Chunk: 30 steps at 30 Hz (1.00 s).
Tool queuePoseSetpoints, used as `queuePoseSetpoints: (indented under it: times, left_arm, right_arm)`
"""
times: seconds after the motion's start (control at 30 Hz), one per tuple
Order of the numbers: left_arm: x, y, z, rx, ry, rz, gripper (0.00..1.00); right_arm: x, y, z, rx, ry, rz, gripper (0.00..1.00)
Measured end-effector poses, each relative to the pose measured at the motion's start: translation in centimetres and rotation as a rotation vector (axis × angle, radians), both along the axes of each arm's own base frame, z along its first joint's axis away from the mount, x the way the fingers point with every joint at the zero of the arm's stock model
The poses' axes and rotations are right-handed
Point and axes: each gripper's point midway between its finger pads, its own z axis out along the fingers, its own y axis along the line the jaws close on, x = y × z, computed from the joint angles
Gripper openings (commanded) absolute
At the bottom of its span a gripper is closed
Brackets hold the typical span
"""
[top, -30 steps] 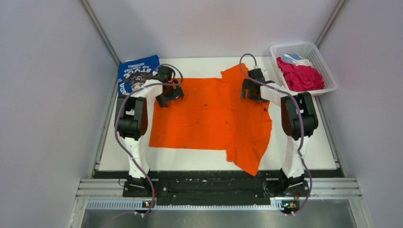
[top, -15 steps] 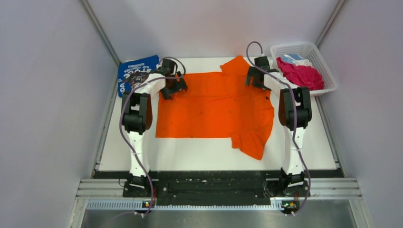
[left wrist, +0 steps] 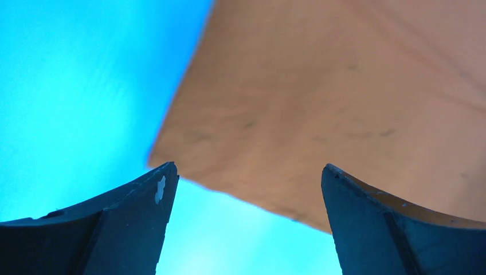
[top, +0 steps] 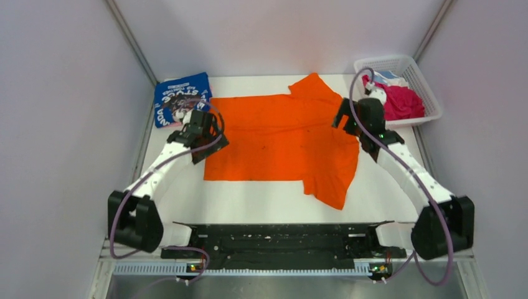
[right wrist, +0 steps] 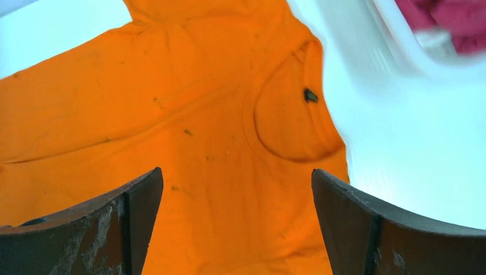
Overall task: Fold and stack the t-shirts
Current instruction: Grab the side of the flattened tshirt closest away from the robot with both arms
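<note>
The orange t-shirt lay spread flat on the white table, filling the middle and far part of it. One sleeve pointed toward the far edge, the other toward the near edge, and the neckline faced right. The hem ran down its left side.

The left gripper hung over the near-left corner of the shirt, its two dark fingers spread wide. From its wrist camera, the cloth's edge crossed the gap between them. The fingertips weren't touching the fabric.

The right gripper hovered above the right side of the shirt, by the neckline. Its fingers were parted just as wide, gripping no cloth.

A folded blue t-shirt with white lettering sat at the far-left corner of the table, just beside the orange one's far-left corner.

At the far right stood a white lattice basket holding a crumpled magenta t-shirt, with a light-blue one at its far end.
</note>
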Motion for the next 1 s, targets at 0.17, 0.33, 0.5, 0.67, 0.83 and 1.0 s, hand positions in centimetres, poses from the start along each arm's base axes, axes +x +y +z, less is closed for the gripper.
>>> queuePoseSetpoints:
  times: [0.17,0.33,0.5,0.67,0.83,1.0]
  left_arm:
    - [-6.9,4.7,-4.3,0.063,0.076,0.173,0.95]
    - [-9.3,6.2,-7.3,0.051,0.134,0.285,0.81]
    - [-8.2,6.1,-8.4,0.014,0.131,0.363,0.62]
    - [-7.6,6.3,-10.4,-0.003,0.17,0.436,0.55]
    - [-6.6,6.1,-11.1,-0.021,0.171,0.477,0.33]
    - [-5.5,5.6,-11.3,-0.055,0.158,0.486,0.0]
  right_arm:
    - [-5.6,-2.2,-3.9,0.071,0.019,-0.116,0.99]
    - [-6.2,-2.1,-4.8,0.109,0.032,-0.141,0.99]
    - [-6.2,-1.9,-4.8,0.124,0.032,-0.141,0.99]
    - [-6.3,-2.0,-4.8,0.124,0.034,-0.142,0.99]
    - [-6.3,-2.0,-4.9,0.123,0.038,-0.143,0.99]
    - [-6.4,-2.5,-5.1,0.106,0.041,-0.164,0.99]
